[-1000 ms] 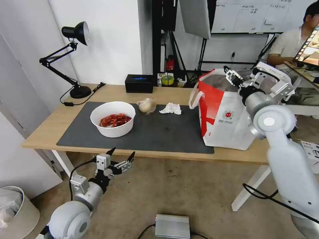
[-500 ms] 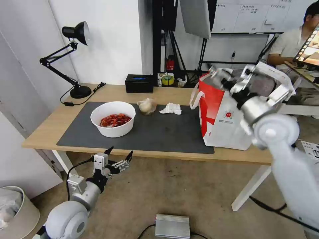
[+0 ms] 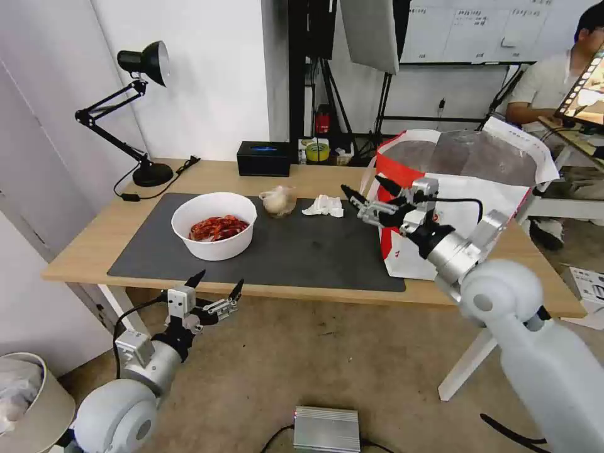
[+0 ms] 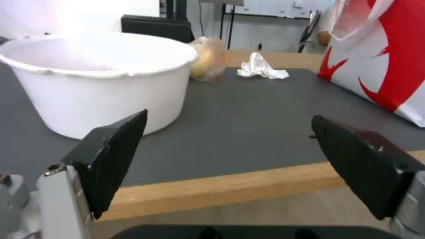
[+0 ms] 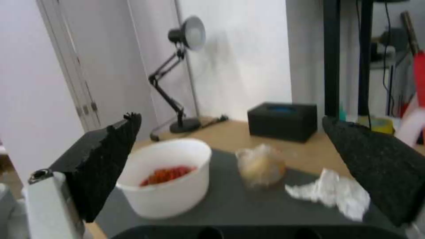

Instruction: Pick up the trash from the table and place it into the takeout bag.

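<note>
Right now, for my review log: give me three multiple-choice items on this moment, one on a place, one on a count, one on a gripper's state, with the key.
1. Where is the right gripper?
A. Inside the takeout bag
B. Above the dark mat's right end, beside the takeout bag
C. Under the table

2. How many pieces of trash lie on the mat?
A. One
B. Three
C. Five

3. How is the left gripper?
A. Open and empty, below the table's front edge
B. Shut on the tissue
C. Shut on the bowl

Key: 1 B, the head view shows it over the mat, outside the bag. 2 B, there are the bowl, the small clear bag and the tissue. 3 A, its fingers stand wide apart with nothing between.
</note>
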Motion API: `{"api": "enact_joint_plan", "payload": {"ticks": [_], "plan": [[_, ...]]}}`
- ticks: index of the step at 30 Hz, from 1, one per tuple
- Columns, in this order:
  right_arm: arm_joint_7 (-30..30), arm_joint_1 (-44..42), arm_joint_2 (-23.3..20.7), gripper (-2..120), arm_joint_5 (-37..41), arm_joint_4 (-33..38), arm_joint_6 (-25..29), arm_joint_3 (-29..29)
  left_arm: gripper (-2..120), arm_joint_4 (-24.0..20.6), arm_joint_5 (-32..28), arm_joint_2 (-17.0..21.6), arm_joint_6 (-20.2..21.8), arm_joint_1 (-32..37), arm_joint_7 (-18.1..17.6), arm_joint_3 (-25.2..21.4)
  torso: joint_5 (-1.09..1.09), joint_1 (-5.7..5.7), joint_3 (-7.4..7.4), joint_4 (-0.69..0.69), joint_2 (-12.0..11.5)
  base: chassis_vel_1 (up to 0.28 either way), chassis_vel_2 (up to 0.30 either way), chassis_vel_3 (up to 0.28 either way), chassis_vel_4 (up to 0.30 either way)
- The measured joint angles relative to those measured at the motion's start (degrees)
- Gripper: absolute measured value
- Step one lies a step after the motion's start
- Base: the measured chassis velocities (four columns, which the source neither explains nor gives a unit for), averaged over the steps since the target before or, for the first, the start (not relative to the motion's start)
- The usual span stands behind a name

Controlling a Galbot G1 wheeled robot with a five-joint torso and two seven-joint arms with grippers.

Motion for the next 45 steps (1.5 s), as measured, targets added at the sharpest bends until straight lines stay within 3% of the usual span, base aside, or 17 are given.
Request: {"api": "enact_joint_plan", "payload": {"ticks": [12,27,34,45], "plan": [[-1.19,-8.37,-1.47,100,-5.90,0.67,0.49,1.41,100,1.34,0.48,0.26,-0.27,-1.08,0.46,1.33,0.00,0.00,0.00,0.00,0.00,0.000,0.000,0.000,0.000],[3.89,-18.76,-0.39,100,-14.02,5.52,1.61,2.91,100,-0.74,0.51,0.27,-0.26,0.21,1.67,-0.52,0.00,0.00,0.00,0.00,0.00,0.000,0.000,0.000,0.000],[6.15,-23.56,1.60,100,-17.95,6.57,8.17,3.06,100,-2.66,-0.24,-0.27,2.93,1.40,2.80,-1.84,0.00,-0.01,0.00,0.00,0.00,0.000,0.000,0.000,0.000],[7.40,-29.05,4.11,100,-22.14,5.99,17.21,3.10,100,-1.68,1.06,-1.22,2.13,1.31,3.00,-0.96,0.00,0.00,0.00,0.00,0.00,0.000,0.000,0.000,0.000]]}}
